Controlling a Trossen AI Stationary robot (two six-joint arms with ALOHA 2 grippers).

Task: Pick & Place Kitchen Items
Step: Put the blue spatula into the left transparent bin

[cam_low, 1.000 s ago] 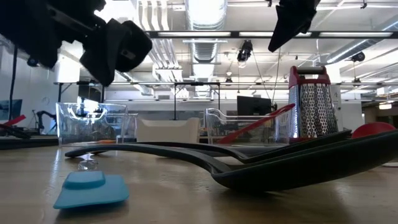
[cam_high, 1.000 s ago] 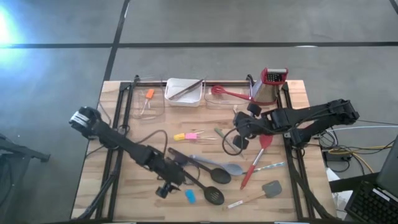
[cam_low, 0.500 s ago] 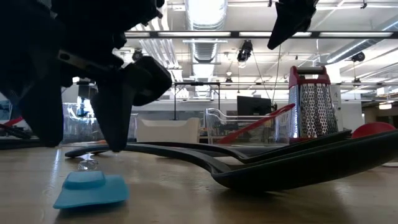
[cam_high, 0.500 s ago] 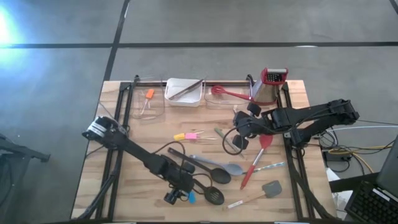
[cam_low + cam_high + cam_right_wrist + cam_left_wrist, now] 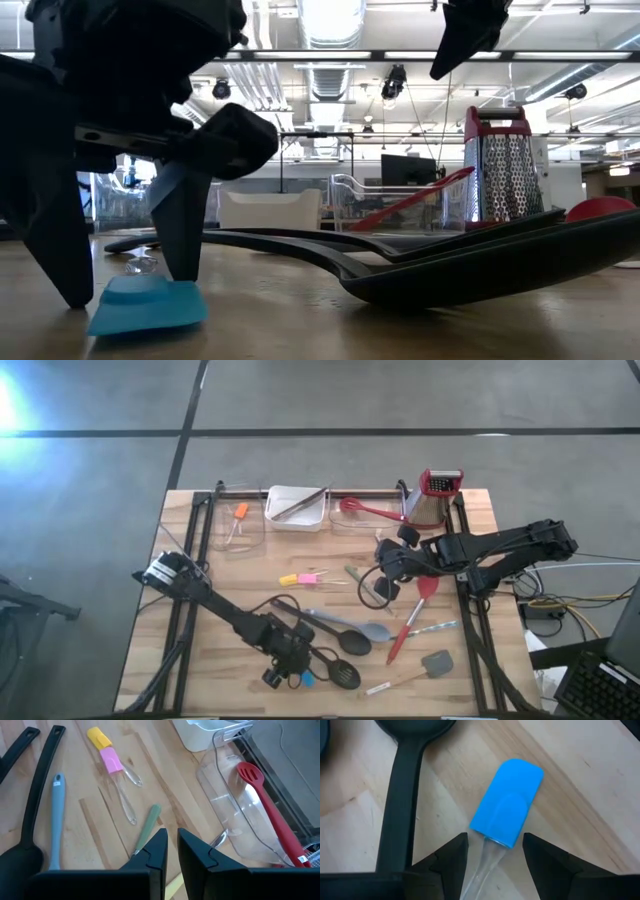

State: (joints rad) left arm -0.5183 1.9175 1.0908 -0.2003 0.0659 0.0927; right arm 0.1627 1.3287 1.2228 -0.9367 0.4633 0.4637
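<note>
Seen from above, the left arm's wrist hid most of the blue spatula (image 5: 306,678), so only a sliver of blue showed beside the black slotted spoon (image 5: 345,675) near the table's front edge. In the low view the left gripper (image 5: 118,290) filled the near ground; its fingers (image 5: 180,225) stood apart, one on each side of the blue spatula's head (image 5: 145,303), tips down at the wooden table (image 5: 300,320). Whether they touched the piece could not be told. The left wrist view showed the blue head (image 5: 507,802) lying flat with its clear handle (image 5: 482,865) running back between the spread fingers (image 5: 451,857), a black handle (image 5: 397,805) just beside it. Right of that, the grey spoon (image 5: 350,624) lay past the black spoons. Further right the right gripper (image 5: 392,565) hung above the table, well back from the blue spatula, its jaws nearly together and holding nothing; its wrist view looked down on the yellow and pink spatulas (image 5: 107,750) and a red slotted spoon (image 5: 265,805) lying in a clear bin (image 5: 225,795). The grater (image 5: 432,498) stood behind it, clear of the arm.
</note>
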